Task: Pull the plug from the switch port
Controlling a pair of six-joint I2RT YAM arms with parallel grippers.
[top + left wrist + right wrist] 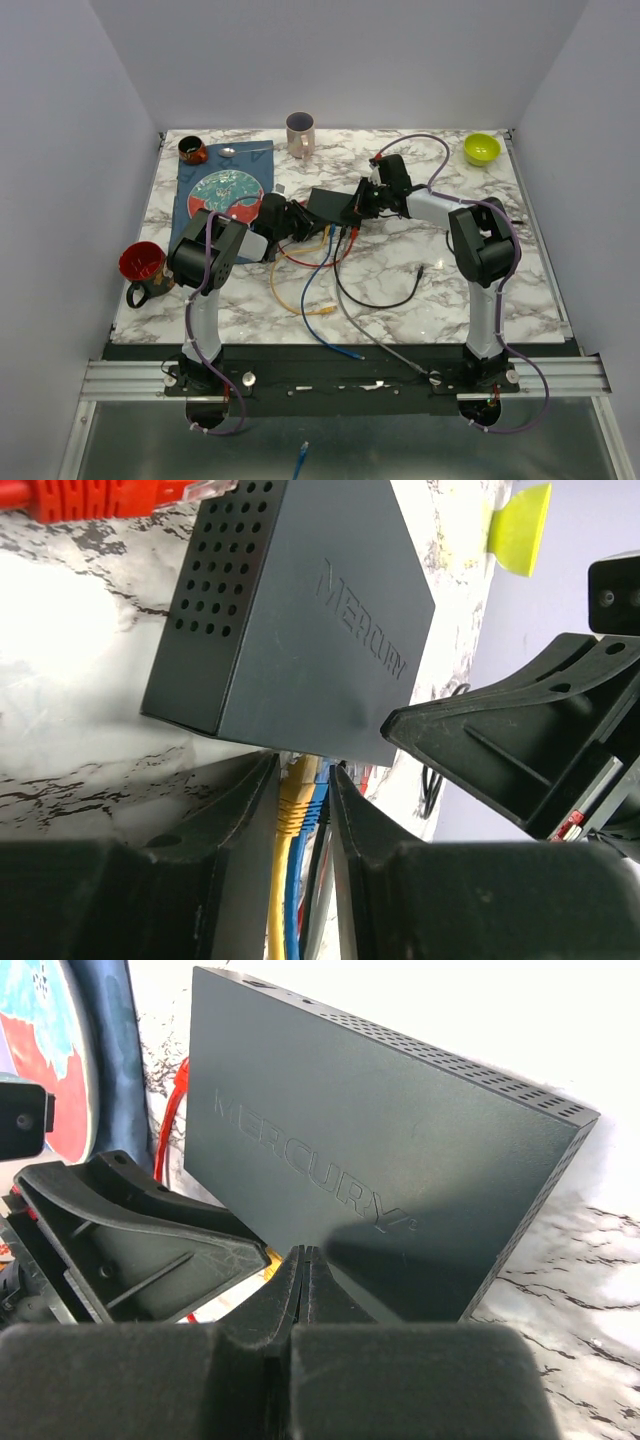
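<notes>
Item: switch [328, 203], a flat matte-black box lettered MERCURY on its broad face, with perforated end walls. It sits near the middle of the marbled worktop [420, 260], between the two hands, its socket edge turned to the near edge. Left hand [305, 805]: its fingers [235, 820] stand narrowly apart at the socket edge, with a yellow plug [297, 800] and a blue plug [316, 805] side by side in the gap, both seated in the switch; whether the fingers actually pinch them cannot be told. Right hand [303, 1285]: clenched on nothing, fingertips together at the socket edge of the switch; actual contact cannot be told. Cables: yellow, blue, red, black cable [385, 300] and grey cable [380, 345] run from the switch area in loose loops toward the near edge. Orange-red plug [100, 498]: lies loose on the marble just beside one perforated end of the switch. Other pieces: patterned plate [226, 188] on a blue mat [250, 158] left of the switch, with a spoon [229, 152] at the mat's far edge; dark cup [192, 150] at the far-left corner; pink mug [300, 133] at the far edge; green bowl [481, 148] at the far right; red mug [142, 264] at the left edge.
</notes>
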